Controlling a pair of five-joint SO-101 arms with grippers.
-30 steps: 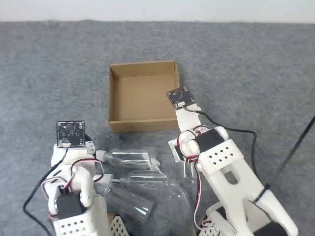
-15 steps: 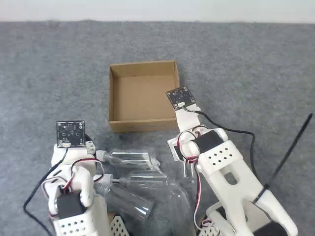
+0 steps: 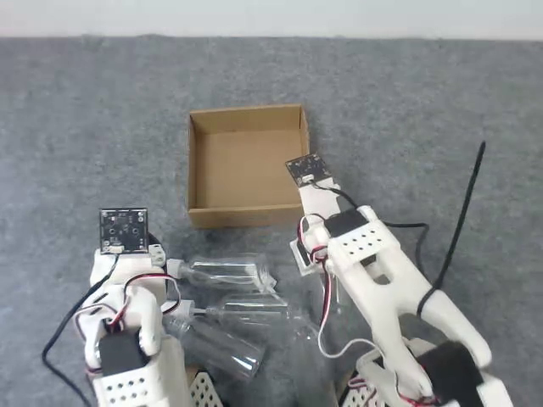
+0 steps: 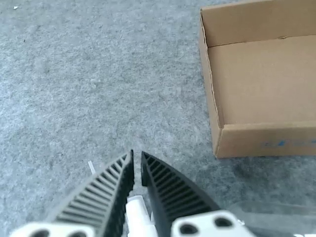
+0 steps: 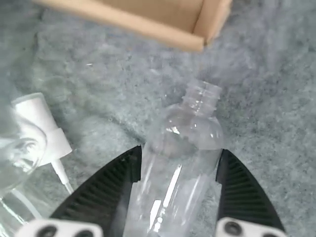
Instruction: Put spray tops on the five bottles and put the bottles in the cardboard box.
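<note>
The open cardboard box [image 3: 246, 165] sits at the table's middle back. In the right wrist view my right gripper [image 5: 178, 153] is part open around a clear bottle [image 5: 190, 128]. Its bare threaded neck [image 5: 201, 93] points toward a box corner [image 5: 207, 22]. The right arm [image 3: 356, 246] stands just in front of the box's near right corner. My left gripper [image 4: 137, 159] is shut on nothing above a white spray top [image 4: 136, 212], a short way from the box's near left corner [image 4: 219, 138]. Four clear bottles [image 3: 225, 271] [image 3: 254, 309] [image 3: 212, 343] lie between the arms.
A loose white spray top [image 5: 42, 128] with its thin tube lies on the grey carpet beside the bottle under my right gripper. A black cable [image 3: 462, 220] arcs up from the right arm. Open carpet [image 3: 93, 127] surrounds the box to the left, right and behind.
The right arm has come down a little over the bottle, and its black cable has swung upward. The left arm has stayed in place.
</note>
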